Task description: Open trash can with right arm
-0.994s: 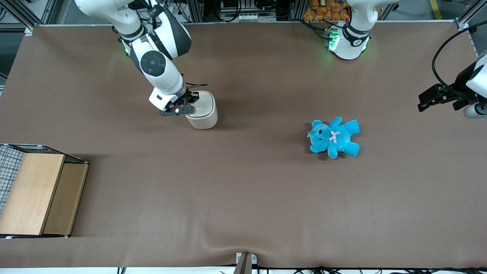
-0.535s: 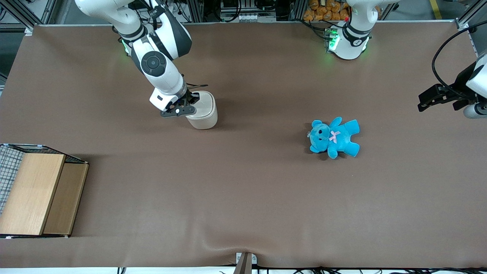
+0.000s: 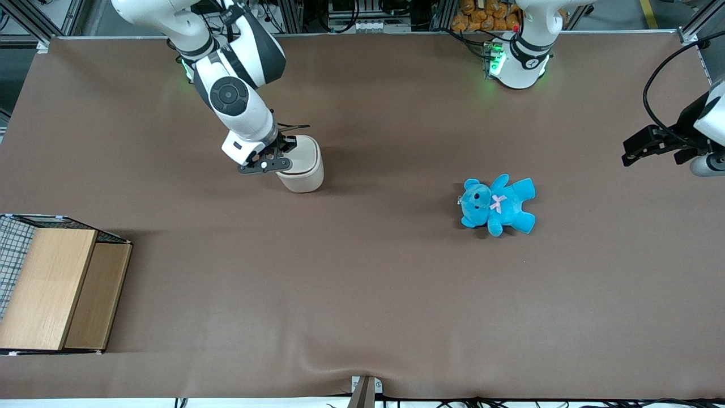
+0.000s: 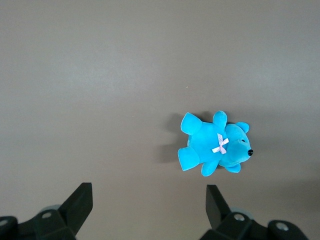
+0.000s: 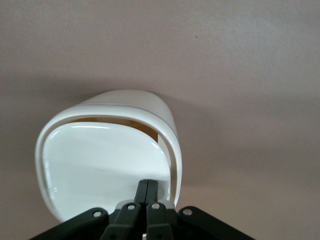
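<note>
The cream-white trash can (image 3: 303, 167) stands upright on the brown table, toward the working arm's end. My right arm (image 3: 229, 93) reaches down to it. My gripper (image 3: 283, 148) is shut, with its fingertips pressed on the lid's edge. In the right wrist view the shut gripper (image 5: 147, 185) rests on the white lid (image 5: 105, 165) of the trash can (image 5: 165, 117). The lid is tipped inward, and a tan gap (image 5: 107, 121) shows between the lid and the rim.
A blue teddy (image 3: 497, 204) lies on the table toward the parked arm's end; it also shows in the left wrist view (image 4: 215, 145). A wooden box with wire mesh (image 3: 54, 286) stands nearer the front camera at the working arm's end.
The arm's wrist has shifted very slightly. The trash can has stayed in place and the gripper stays shut on the lid's edge.
</note>
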Controlling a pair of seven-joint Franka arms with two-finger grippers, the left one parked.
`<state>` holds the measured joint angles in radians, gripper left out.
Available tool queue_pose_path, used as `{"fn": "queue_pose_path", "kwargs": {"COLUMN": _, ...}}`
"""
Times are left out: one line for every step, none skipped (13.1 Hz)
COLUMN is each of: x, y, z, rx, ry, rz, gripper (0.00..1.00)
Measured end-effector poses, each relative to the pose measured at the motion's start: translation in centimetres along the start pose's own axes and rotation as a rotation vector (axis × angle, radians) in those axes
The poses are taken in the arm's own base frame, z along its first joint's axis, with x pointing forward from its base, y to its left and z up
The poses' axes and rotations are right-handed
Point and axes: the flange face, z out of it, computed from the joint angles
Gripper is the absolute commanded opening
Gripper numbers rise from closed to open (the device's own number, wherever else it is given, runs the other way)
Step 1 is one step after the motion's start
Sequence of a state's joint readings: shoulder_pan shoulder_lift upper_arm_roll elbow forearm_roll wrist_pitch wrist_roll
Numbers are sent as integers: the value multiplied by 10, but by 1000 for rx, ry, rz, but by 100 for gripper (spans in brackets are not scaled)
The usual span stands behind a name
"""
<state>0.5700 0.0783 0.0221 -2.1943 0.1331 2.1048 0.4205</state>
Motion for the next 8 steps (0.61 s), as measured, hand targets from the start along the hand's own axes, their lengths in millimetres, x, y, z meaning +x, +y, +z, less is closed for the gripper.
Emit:
{"fn": "queue_pose_path", "kwargs": {"x": 2, "y": -4, "z": -12, "rx": 0, "ry": -6, "rz": 13, "gripper": 0}}
{"fn": "queue_pose_path", "kwargs": {"x": 4, "y": -8, "z": -22, "rx": 2, "ry": -5, "rz": 30, "gripper": 0}}
{"fn": "queue_pose_path", "kwargs": {"x": 5, "y": -12, "z": -31, "rx": 5, "ry": -2, "rz": 43, "gripper": 0}}
{"fn": "queue_pose_path", "kwargs": {"x": 4, "y": -18, "z": -38, "rx": 7, "ry": 0, "rz": 52, "gripper": 0}}
{"fn": "queue_pose_path", "kwargs": {"x": 3, "y": -25, "z": -44, "rx": 9, "ry": 4, "rz": 57, "gripper": 0}}
{"fn": "queue_pose_path", "kwargs": {"x": 2, "y": -31, "z": -48, "rx": 12, "ry": 9, "rz": 61, "gripper": 0}}
{"fn": "queue_pose_path", "kwargs": {"x": 1, "y": -37, "z": -52, "rx": 15, "ry": 14, "rz": 62, "gripper": 0}}
{"fn": "queue_pose_path", "kwargs": {"x": 0, "y": -42, "z": -55, "rx": 23, "ry": 14, "rz": 66, "gripper": 19}}
